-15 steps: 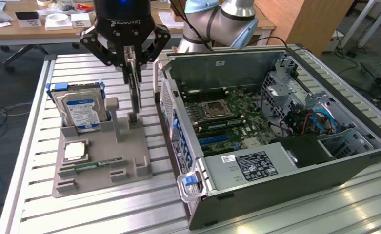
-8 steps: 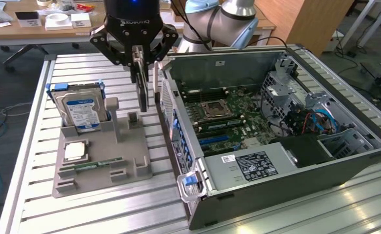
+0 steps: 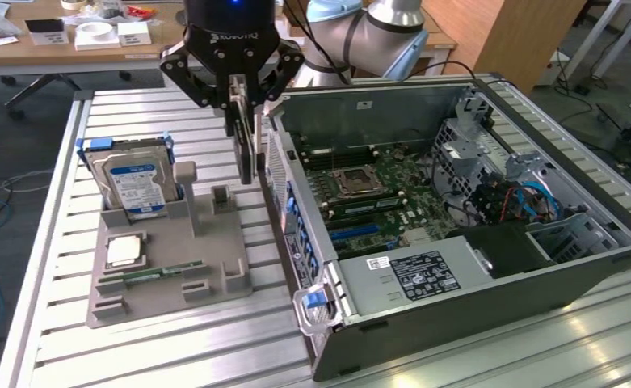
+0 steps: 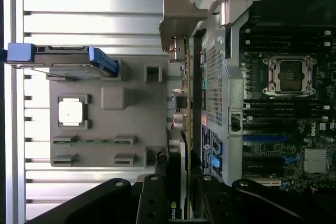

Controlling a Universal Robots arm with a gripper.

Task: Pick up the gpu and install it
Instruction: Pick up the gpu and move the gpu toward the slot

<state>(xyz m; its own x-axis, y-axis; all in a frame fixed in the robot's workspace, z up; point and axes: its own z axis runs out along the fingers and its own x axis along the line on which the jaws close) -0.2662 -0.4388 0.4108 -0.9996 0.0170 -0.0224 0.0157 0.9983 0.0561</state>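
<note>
The gripper is clamped on the gpu: its fingers press the thin card from both sides. The card hangs upright just beside the outer wall of the open computer case, on the side of the case where the gray holder lies. The fingers cover the upper part of the card, and the exterior view meets it almost edge-on, so its face is hard to make out. Whether its lower end touches the holder or the case wall, I cannot tell. In the wrist view the gpu is also only a narrow strip, running away from the gripper along the perforated case wall. A silvery metal piece stands at its far end, and the fingers hide its near end. Inside the case the motherboard lies in plain sight with its square processor socket. The inner corner of the case with the blue cables is dark and crowded. Beside the case, on the holder, a hard drive with a blue-white label stands on its edge, a square chip lies flat and a green RAM stick stands on its long edge. Case and holder rest on a slatted metal table.
</note>
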